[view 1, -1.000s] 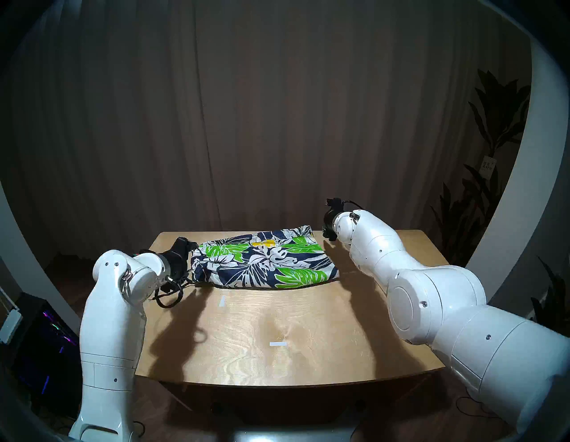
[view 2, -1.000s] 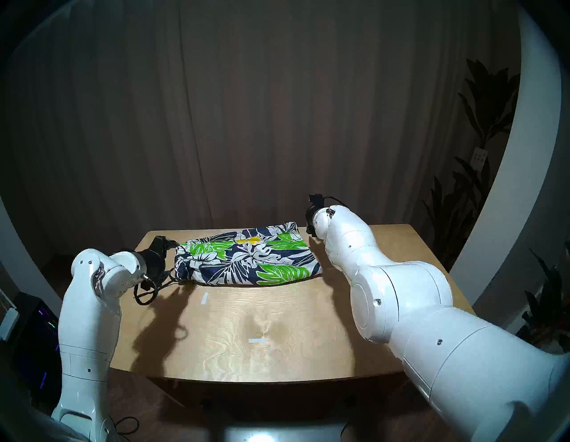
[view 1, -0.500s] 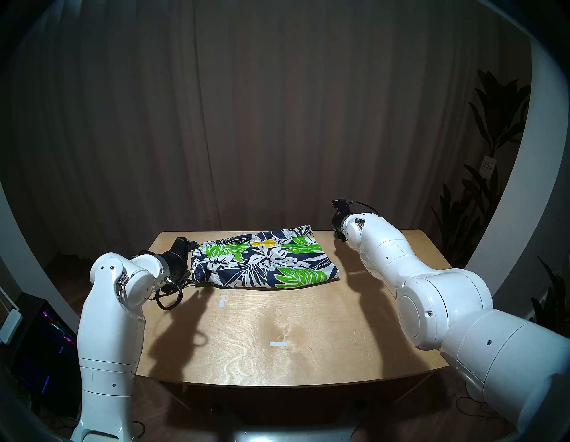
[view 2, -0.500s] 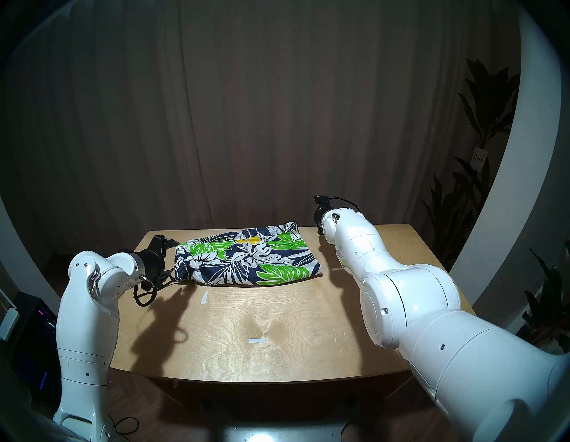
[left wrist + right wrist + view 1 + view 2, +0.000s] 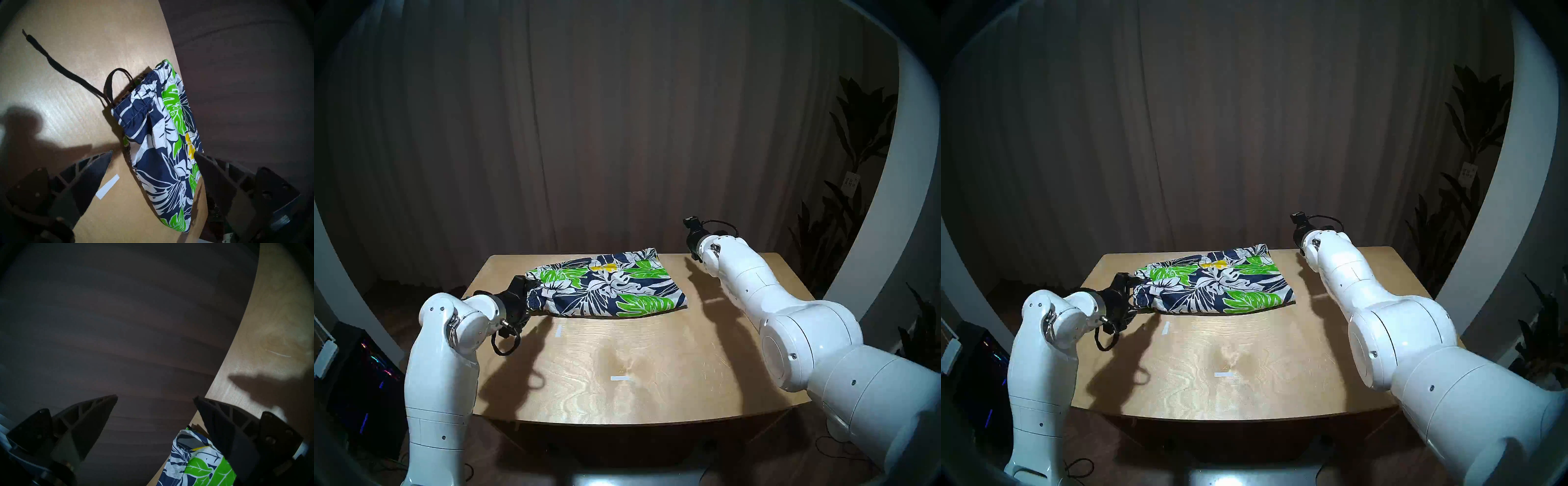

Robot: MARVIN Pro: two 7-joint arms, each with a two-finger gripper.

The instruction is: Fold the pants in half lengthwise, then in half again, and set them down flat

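Observation:
The pants (image 5: pixel 605 286) are floral shorts, navy with white, green and yellow, lying folded flat at the back of the wooden table (image 5: pixel 619 400). Their waist end points left. My left gripper (image 5: pixel 522 288) is open at the waist end; in the left wrist view (image 5: pixel 153 151) the shorts (image 5: pixel 163 152) lie between and below its spread fingers, and the black drawstring (image 5: pixel 64 71) trails on the table. My right gripper (image 5: pixel 693 253) is open and empty past the shorts' far right corner (image 5: pixel 195 461), over the table's back edge (image 5: pixel 220 372).
Two white tape marks (image 5: pixel 558 331) (image 5: pixel 619 377) are stuck on the tabletop in front of the shorts. A dark curtain hangs behind the table. A potted plant (image 5: pixel 857 163) stands at the right, and a lit computer case (image 5: pixel 371 359) on the floor at the left.
My left gripper has moved forward and lower along the shorts' waist end. My right gripper has drawn away to the right from the shorts' far corner. The shorts have hardly moved.

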